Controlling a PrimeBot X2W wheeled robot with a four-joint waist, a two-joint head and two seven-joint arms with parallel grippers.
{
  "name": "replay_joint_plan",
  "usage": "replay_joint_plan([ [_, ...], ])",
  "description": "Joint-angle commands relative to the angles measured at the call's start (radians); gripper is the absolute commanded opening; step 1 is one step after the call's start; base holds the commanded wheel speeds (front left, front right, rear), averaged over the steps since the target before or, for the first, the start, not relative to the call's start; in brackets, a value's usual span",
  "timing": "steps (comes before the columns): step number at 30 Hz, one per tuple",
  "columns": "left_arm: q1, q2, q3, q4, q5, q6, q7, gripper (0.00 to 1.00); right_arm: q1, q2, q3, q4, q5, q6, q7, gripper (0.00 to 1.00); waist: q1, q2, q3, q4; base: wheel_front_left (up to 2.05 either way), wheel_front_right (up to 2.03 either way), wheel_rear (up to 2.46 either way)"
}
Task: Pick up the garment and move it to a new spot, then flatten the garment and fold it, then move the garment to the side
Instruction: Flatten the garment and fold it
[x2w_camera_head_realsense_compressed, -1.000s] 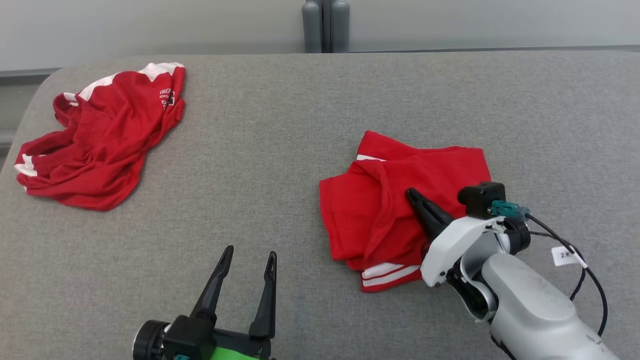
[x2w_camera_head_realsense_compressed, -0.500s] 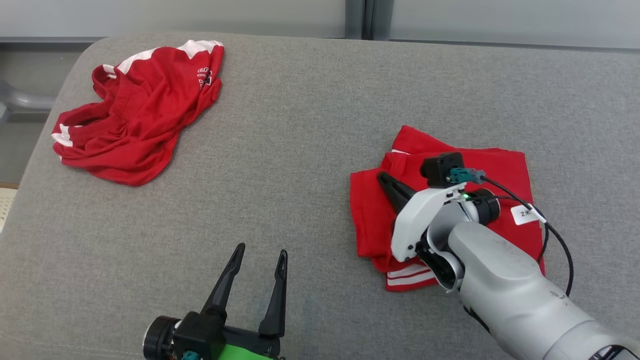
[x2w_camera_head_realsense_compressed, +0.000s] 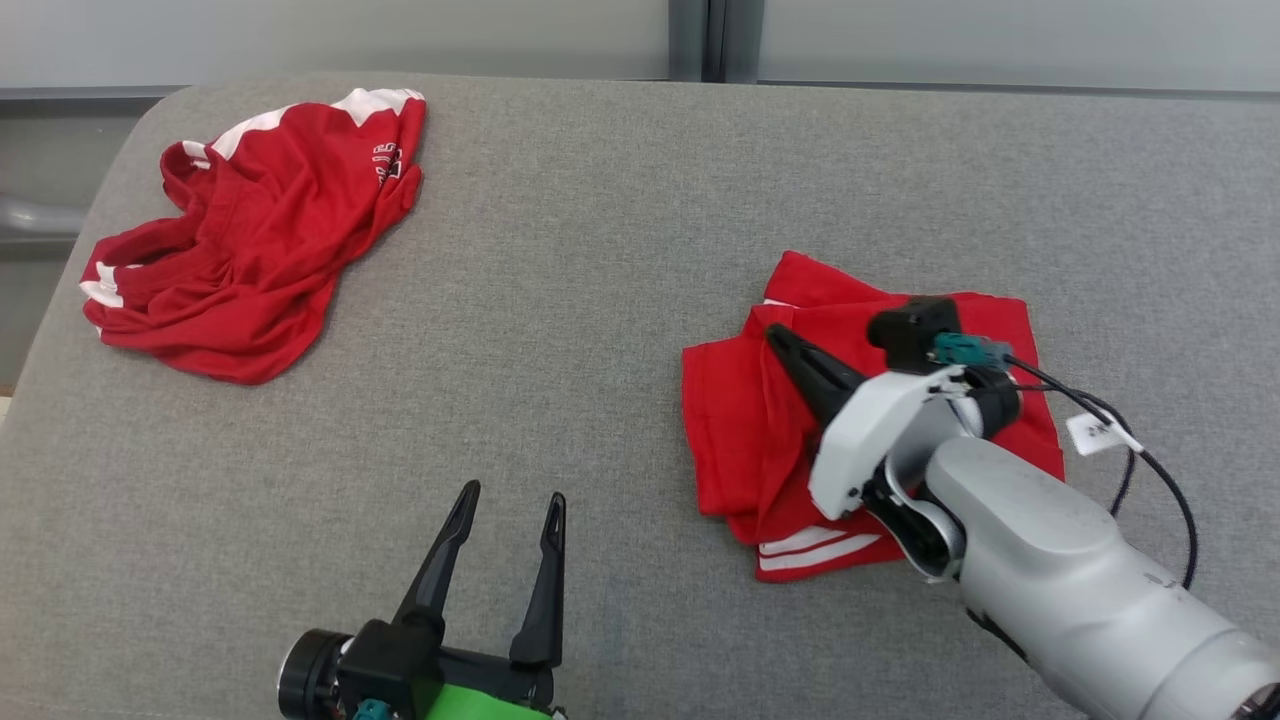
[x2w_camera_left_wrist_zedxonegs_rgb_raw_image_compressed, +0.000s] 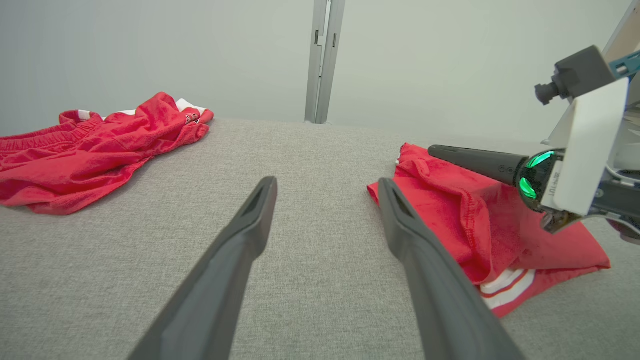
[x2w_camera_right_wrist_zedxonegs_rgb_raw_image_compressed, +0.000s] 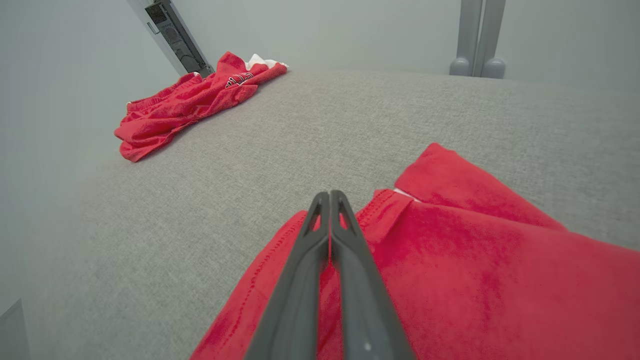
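Note:
A folded red garment with white stripes lies on the right half of the grey fabric surface. My right gripper is shut, with nothing between its fingers, and points low over the garment's left part; whether it touches the cloth I cannot tell. The right wrist view shows the shut right gripper over the red garment. My left gripper stands open and empty near the front edge, left of the garment. In the left wrist view the left gripper has the garment to its right.
A second red garment, crumpled, lies at the far left corner, close to the surface's rounded edge. It also appears as the crumpled garment and the crumpled garment. A pale wall with a grey post stands behind.
The head camera has shifted, so the whole picture moved. Relative to the folded garment, my shut right gripper's tip has moved toward its left side. The left gripper stays open in place.

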Motion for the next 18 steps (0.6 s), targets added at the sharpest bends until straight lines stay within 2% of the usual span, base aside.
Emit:
replay_joint_plan([
  [1,0.006,0.002,0.006,-0.005,-0.005,0.005,0.0,1.0,0.032,-0.034,-0.009,-0.006,-0.012,-0.001,-0.014,0.0,0.0,0.0,-0.004,-0.006,0.0,0.0,0.0],
  [4,0.011,0.002,0.012,-0.012,-0.006,0.009,0.0,1.0,0.08,-0.073,-0.032,-0.031,-0.045,-0.001,-0.027,0.0,0.0,0.0,-0.004,-0.016,0.0,0.0,0.0],
  [8,0.015,0.002,0.017,-0.016,-0.006,0.009,0.0,1.0,0.153,-0.086,-0.058,-0.083,-0.067,0.0,-0.031,0.0,0.0,0.0,-0.003,-0.025,0.0,0.0,0.0],
  [18,0.006,0.002,0.017,-0.003,0.008,-0.005,0.0,1.0,0.225,0.003,-0.003,-0.177,-0.129,-0.001,-0.032,0.0,0.0,0.0,-0.01,-0.009,0.0,0.0,0.0],
])
